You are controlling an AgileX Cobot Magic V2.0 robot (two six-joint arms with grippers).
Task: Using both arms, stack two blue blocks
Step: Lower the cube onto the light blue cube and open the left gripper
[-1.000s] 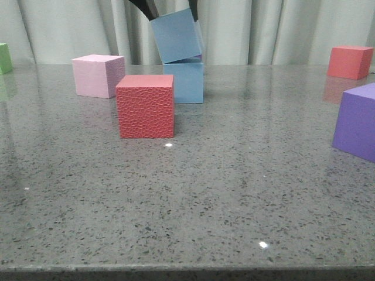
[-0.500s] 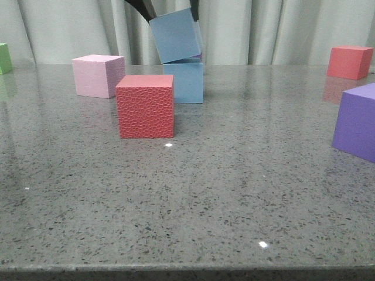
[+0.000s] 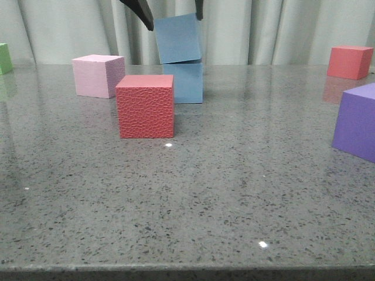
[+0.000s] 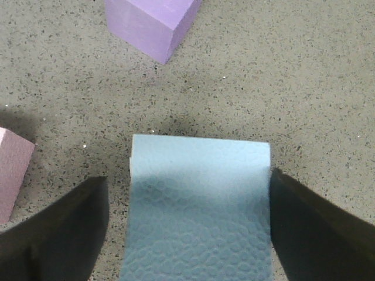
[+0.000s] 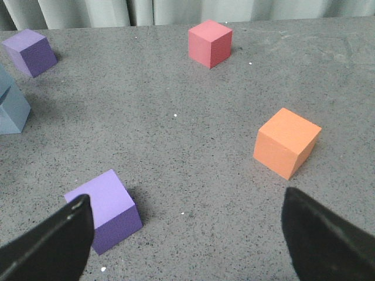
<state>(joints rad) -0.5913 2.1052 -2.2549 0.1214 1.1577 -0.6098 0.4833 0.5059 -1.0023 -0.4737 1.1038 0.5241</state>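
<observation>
Two light blue blocks stand at the back centre of the table. The upper blue block (image 3: 179, 38) rests on the lower blue block (image 3: 188, 82), slightly skewed. My left gripper (image 3: 174, 22) straddles the upper block from above with its fingers spread. In the left wrist view the block (image 4: 199, 199) lies between the dark fingers (image 4: 64, 228), with a gap on one side. My right gripper (image 5: 183, 202) is open and empty over bare table, out of the front view. The stack shows at the edge of the right wrist view (image 5: 12, 111).
A textured red cube (image 3: 145, 105) stands just in front of the stack, a pink cube (image 3: 96, 75) to its left. A purple cube (image 3: 357, 120) and a red cube (image 3: 350, 61) are at the right, a green cube (image 3: 4, 57) far left. An orange cube (image 5: 287, 142) lies near the right gripper.
The upper blue block was tilted in the shut left gripper; now it sits flatter on the lower block and the fingers have spread apart from it.
</observation>
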